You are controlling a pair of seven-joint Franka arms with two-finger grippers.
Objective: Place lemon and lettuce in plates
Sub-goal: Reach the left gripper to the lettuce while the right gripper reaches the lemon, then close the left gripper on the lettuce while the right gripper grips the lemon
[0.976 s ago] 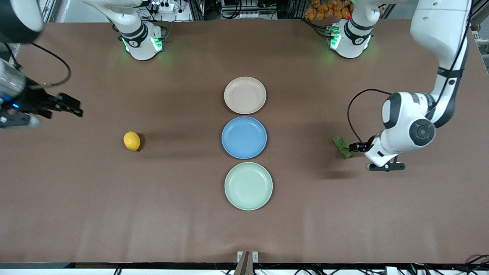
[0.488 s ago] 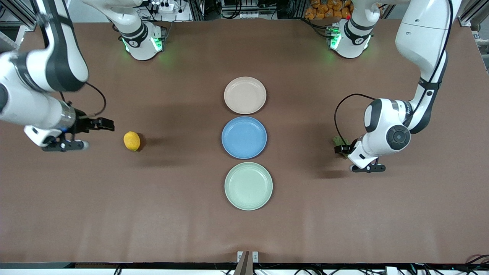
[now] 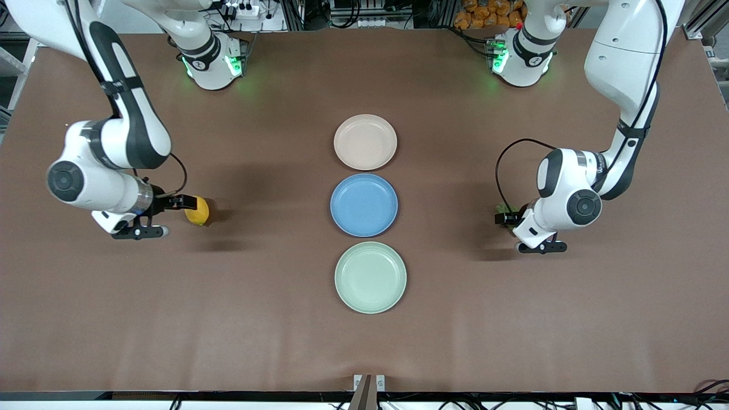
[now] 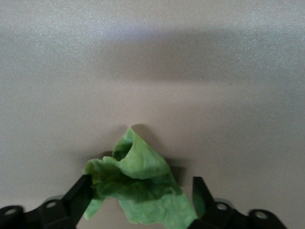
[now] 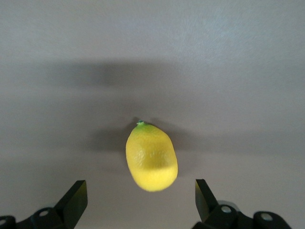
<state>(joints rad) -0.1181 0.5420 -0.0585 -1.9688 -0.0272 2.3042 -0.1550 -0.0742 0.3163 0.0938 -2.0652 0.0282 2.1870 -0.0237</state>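
lettuce (image 4: 138, 183) lies on the table (image 3: 512, 319) toward the left arm's end, bare table all round it. left gripper (image 4: 138, 202) is low over it, fingers spread, leaf between them, not pinched. lemon (image 5: 151, 156) rests toward the right arm's end; right gripper (image 5: 140, 202) is open well above it. beige plate (image 3: 365, 142) and green plate (image 3: 370, 277) are empty. front view hides most of the leaf.

Left tool (image 3: 503, 218) at lettuce (image 3: 504, 208); right tool (image 3: 183, 201) at lemon (image 3: 199, 211), three plates between
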